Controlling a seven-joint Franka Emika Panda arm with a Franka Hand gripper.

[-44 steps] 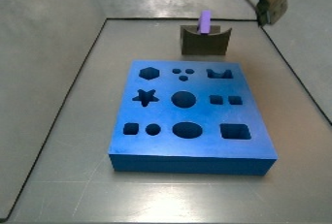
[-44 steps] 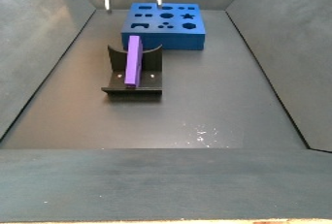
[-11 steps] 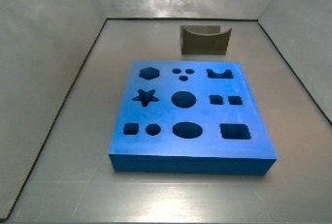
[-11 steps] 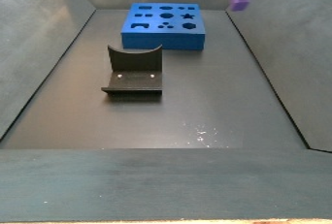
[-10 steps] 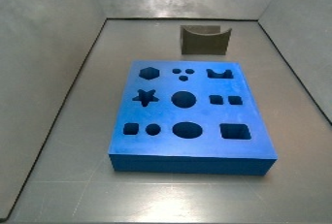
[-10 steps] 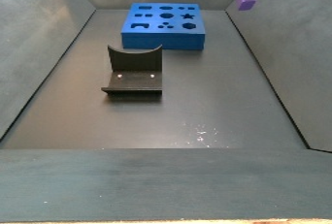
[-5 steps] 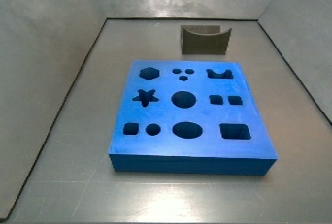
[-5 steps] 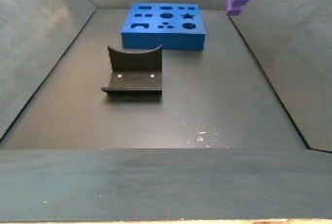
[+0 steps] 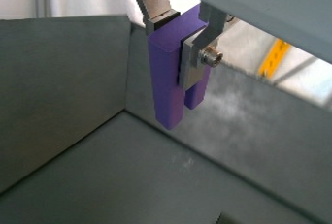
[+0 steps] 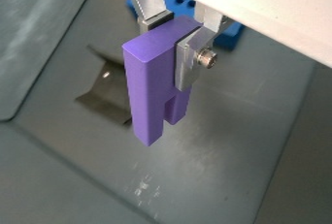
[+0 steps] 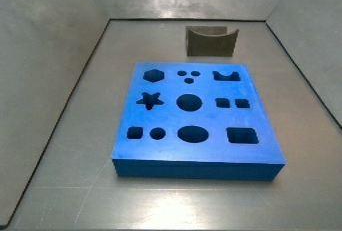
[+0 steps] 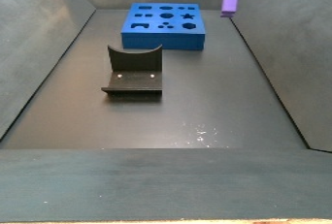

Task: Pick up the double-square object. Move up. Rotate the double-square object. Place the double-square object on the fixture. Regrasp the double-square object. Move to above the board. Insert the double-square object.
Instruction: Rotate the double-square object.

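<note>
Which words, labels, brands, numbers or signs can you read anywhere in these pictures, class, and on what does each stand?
None can be read: the board, the fixture, the double-square object and the gripper holding it high in the air carry no lettering.

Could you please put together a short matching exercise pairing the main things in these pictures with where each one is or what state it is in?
Things:
1. double-square object
2. fixture
3. board
4. gripper

Places or states:
A. lying flat on the floor, every cut-out empty
B. shut on a purple piece, up above the floor
C. hanging upright between the fingers, off the floor
D. standing on the floor with nothing in its notch

Right pairs: 1-C, 2-D, 3-A, 4-B
</note>
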